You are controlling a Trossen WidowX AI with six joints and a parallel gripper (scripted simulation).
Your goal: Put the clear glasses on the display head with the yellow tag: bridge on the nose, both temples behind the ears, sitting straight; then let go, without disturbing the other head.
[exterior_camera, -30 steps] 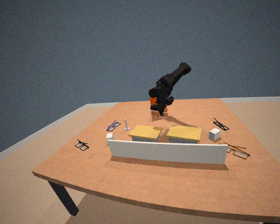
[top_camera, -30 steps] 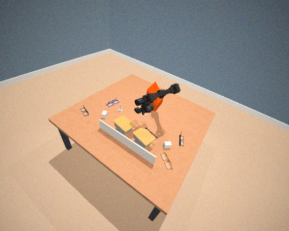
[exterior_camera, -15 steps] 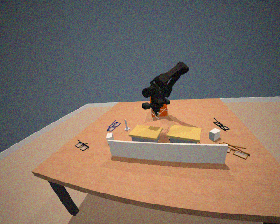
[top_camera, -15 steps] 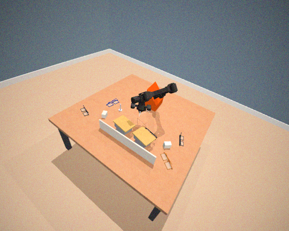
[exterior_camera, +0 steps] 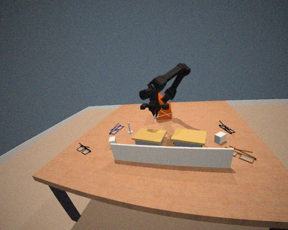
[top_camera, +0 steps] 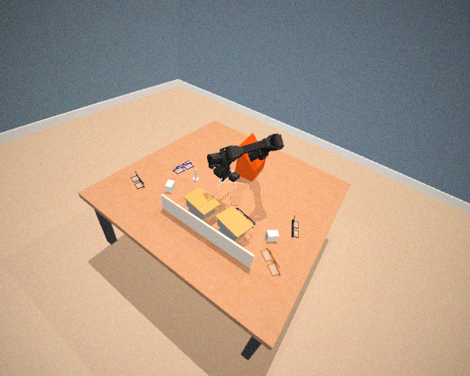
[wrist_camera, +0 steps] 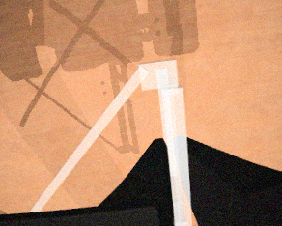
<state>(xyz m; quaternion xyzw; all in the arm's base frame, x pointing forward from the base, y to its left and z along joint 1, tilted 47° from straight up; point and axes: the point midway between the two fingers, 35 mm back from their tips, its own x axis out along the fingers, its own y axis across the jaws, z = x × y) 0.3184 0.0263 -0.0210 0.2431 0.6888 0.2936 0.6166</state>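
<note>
My gripper (top_camera: 224, 179) (exterior_camera: 155, 117) (wrist_camera: 168, 147) is shut on the clear glasses (top_camera: 227, 182) (exterior_camera: 155, 119) (wrist_camera: 180, 108) and holds them in the air, on the robot's side of the two display heads. In the wrist view one pale bar of the glasses runs down between the dark fingers and a thin one slants to the lower left. The left head (top_camera: 201, 200) (exterior_camera: 149, 134) and the right head (top_camera: 234, 222) (exterior_camera: 188, 136) are grey blocks with yellow tops. A dark frame (top_camera: 245, 216) is at the right head's robot-side edge. I cannot make out a yellow tag on either head.
A white wall (top_camera: 207, 231) (exterior_camera: 172, 157) stands in front of the heads. White cubes (top_camera: 272, 235) (exterior_camera: 220, 137) flank them. A white peg (top_camera: 195, 175) (exterior_camera: 129, 128), blue glasses (top_camera: 183, 166), brown glasses (top_camera: 271, 262) and two black pairs lie around. An orange block (top_camera: 247, 169) stands behind the gripper.
</note>
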